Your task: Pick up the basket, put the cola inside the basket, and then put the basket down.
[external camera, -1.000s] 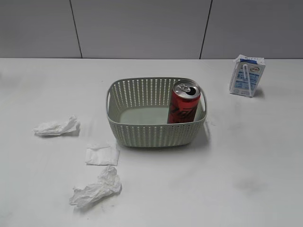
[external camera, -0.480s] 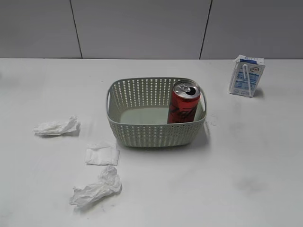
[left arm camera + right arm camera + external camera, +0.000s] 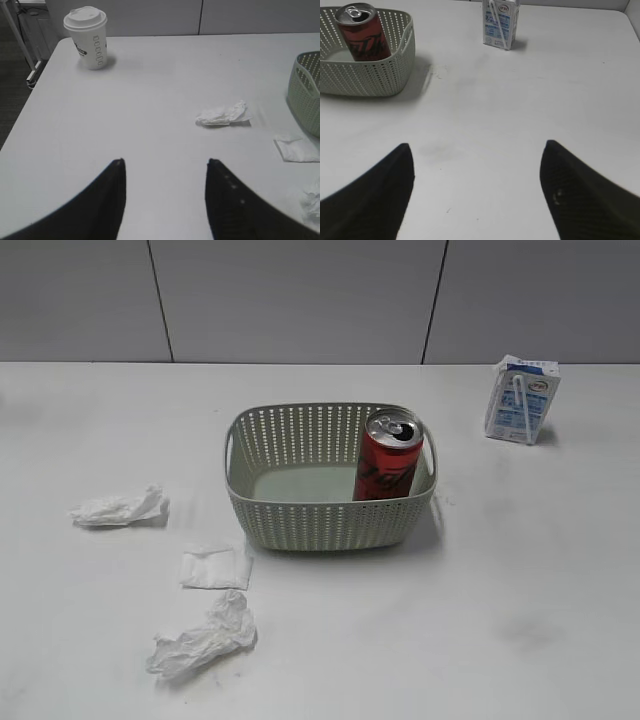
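Observation:
The pale sage-green basket (image 3: 300, 520) rests on the white table at the middle of the exterior view. The red cola can (image 3: 388, 468) stands upright inside it at its right end. The right wrist view shows the basket (image 3: 375, 75) and the cola (image 3: 365, 39) at the upper left. The left wrist view shows only the basket's left end (image 3: 305, 90) at the right edge. My left gripper (image 3: 165, 162) is open and empty over bare table. My right gripper (image 3: 477, 147) is open and empty, well short of the basket. Neither gripper shows in the exterior view.
A blue-and-white drink carton (image 3: 522, 400) stands at the back right. Crumpled tissues (image 3: 120, 508) (image 3: 202, 638) and a folded tissue (image 3: 215, 568) lie left of the basket. A white paper cup (image 3: 87, 37) stands near the table's far left corner.

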### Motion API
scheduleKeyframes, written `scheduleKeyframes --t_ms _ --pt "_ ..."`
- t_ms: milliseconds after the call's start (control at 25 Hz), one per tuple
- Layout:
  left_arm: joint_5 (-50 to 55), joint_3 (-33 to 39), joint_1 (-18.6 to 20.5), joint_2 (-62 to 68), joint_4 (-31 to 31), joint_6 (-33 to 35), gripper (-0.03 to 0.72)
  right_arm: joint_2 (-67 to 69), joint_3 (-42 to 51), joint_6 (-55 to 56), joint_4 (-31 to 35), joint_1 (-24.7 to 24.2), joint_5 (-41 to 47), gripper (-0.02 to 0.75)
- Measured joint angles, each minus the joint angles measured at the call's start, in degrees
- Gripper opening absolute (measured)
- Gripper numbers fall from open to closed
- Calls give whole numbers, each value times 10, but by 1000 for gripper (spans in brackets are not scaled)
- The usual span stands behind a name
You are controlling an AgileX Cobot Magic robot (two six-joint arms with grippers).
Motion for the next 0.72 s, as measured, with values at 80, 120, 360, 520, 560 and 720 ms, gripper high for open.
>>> scheduleKeyframes --t_ms 80,120,360,520,560,720 --pt "1 0 0 -1 0 0 360 0 0 0 0 0 0 591" --pt "1 0 0 -1 0 0 344 0 0 0 0 0 0 591" --pt "1 0 2 -1 0 0 274 0 0 -1 0 0 0 591" --pt "0 0 37 -1 0 1 241 0 0 -1 0 0 0 591" --pt "0 0 53 -1 0 1 239 0 0 -1 0 0 0 591" --pt "0 0 110 -1 0 1 235 0 0 -1 0 0 0 591"
